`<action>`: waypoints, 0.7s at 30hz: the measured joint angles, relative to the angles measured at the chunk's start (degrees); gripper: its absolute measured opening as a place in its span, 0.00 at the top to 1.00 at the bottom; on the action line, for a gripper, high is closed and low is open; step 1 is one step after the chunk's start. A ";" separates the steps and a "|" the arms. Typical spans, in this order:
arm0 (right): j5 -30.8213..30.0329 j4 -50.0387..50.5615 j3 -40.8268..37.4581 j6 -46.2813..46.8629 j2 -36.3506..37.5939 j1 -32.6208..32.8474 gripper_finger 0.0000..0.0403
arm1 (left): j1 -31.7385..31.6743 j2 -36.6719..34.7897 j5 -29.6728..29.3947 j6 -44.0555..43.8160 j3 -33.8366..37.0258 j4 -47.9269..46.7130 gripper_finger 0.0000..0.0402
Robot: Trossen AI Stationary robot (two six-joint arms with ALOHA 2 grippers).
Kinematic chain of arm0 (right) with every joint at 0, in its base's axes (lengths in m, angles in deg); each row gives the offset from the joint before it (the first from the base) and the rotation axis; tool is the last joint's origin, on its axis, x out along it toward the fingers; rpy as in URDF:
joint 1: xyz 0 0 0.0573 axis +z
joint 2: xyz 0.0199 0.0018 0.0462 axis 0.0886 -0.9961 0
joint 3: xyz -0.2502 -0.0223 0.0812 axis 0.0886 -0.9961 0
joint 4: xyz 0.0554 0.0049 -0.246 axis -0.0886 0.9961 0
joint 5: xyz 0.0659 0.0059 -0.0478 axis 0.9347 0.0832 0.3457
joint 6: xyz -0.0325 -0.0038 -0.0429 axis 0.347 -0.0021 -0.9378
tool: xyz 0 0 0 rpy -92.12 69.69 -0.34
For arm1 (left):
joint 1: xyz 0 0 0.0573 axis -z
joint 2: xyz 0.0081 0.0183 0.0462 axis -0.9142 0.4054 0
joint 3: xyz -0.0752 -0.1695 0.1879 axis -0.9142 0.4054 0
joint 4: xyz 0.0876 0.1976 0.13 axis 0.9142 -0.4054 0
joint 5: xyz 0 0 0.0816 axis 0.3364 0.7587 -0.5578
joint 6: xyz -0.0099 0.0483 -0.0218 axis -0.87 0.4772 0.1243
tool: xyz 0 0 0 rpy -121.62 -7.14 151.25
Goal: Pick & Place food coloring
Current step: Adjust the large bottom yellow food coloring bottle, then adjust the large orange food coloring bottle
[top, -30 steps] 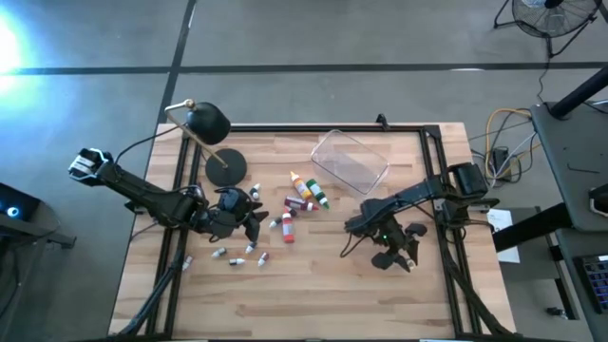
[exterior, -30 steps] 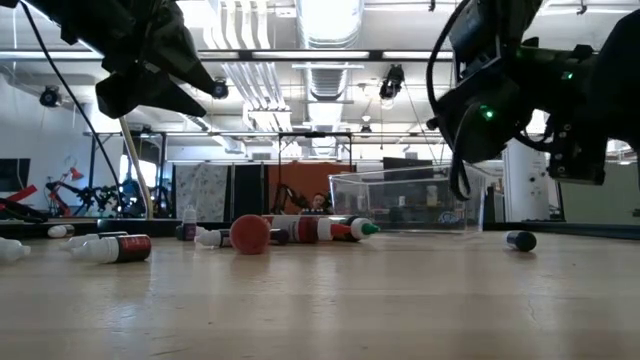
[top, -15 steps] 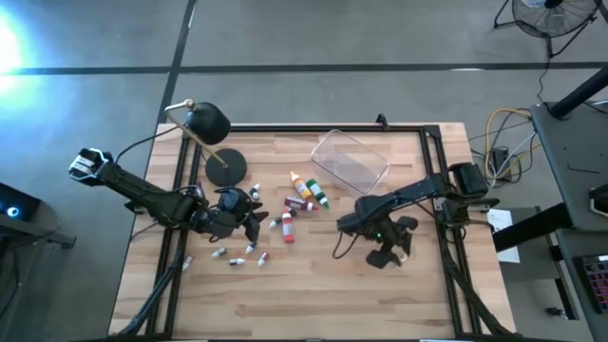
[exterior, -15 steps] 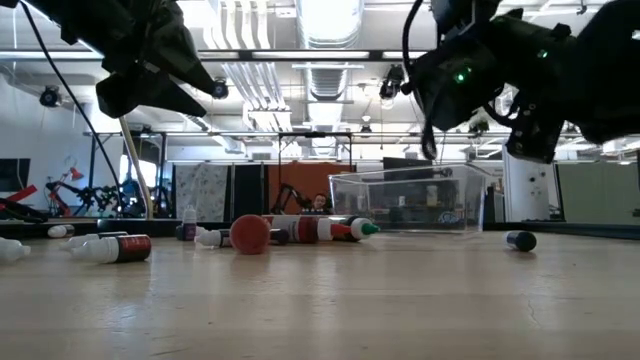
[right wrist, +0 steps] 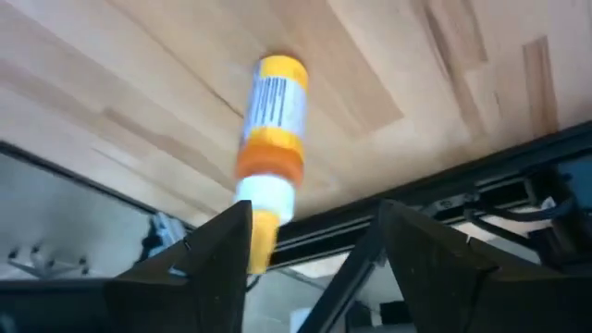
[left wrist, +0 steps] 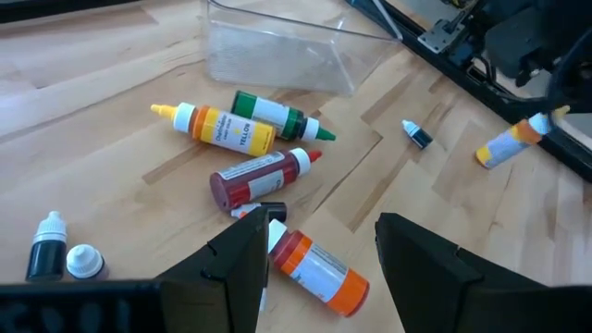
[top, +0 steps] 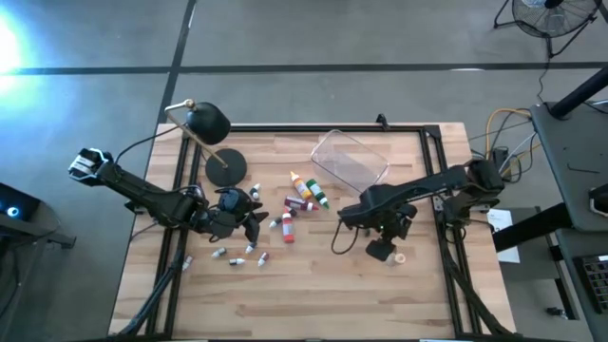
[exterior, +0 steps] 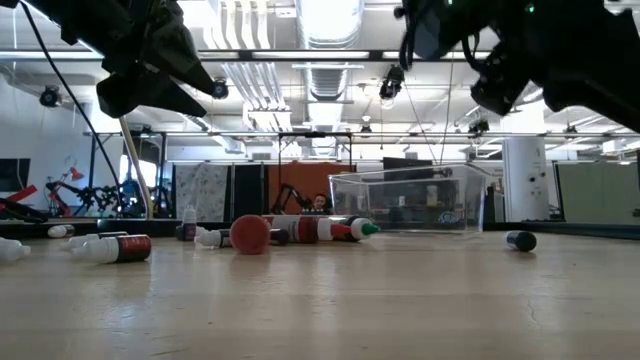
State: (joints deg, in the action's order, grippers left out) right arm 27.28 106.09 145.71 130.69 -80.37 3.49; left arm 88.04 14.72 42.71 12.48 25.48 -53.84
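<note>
The food coloring bottles (top: 302, 195) lie scattered on the wooden table (top: 313, 294), most of them in a loose heap in front of the clear plastic tub (top: 350, 160), with a few tiny droppers off toward the lamp base (top: 226, 167). One orange-capped bottle (right wrist: 268, 148) stands apart on the right side of the table; the right wrist view shows it upright just past the right pincer (top: 380, 249), whose fingers stand spread with nothing between them — released, hovering above the table. The left pincer (left wrist: 319, 254) hangs over the heap with its fingers parted and empty, a red-orange bottle (left wrist: 310, 266) lying right below the gap. These bottles look light and smooth, round-bodied plastic that will likely roll or skid if nudged from one side, so a grasp should come square across the middle of the body, not at the tapered cap. The smallest droppers (left wrist: 55, 248) may be too short to catch anywhere but mid-body — hard to judge from here. The tub seems empty in the high view, though its clear walls make that uncertain.
</note>
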 joint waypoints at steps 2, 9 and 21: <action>0.07 0.16 0.18 0.86 0.66 0.02 0.42 | 0.00 0.00 -0.02 0.00 0.00 0.00 0.57; -13.46 -0.21 3.61 2.37 2.94 0.92 0.42 | -0.59 0.20 2.91 0.99 0.00 1.04 0.57; -14.54 -2.17 -1.35 7.77 9.29 -8.29 0.43 | -15.41 10.38 21.78 -20.97 0.00 6.97 0.58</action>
State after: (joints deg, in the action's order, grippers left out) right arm 12.75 103.92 144.36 138.46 -71.07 -4.79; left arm 72.63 25.10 64.48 -8.48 25.48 -46.87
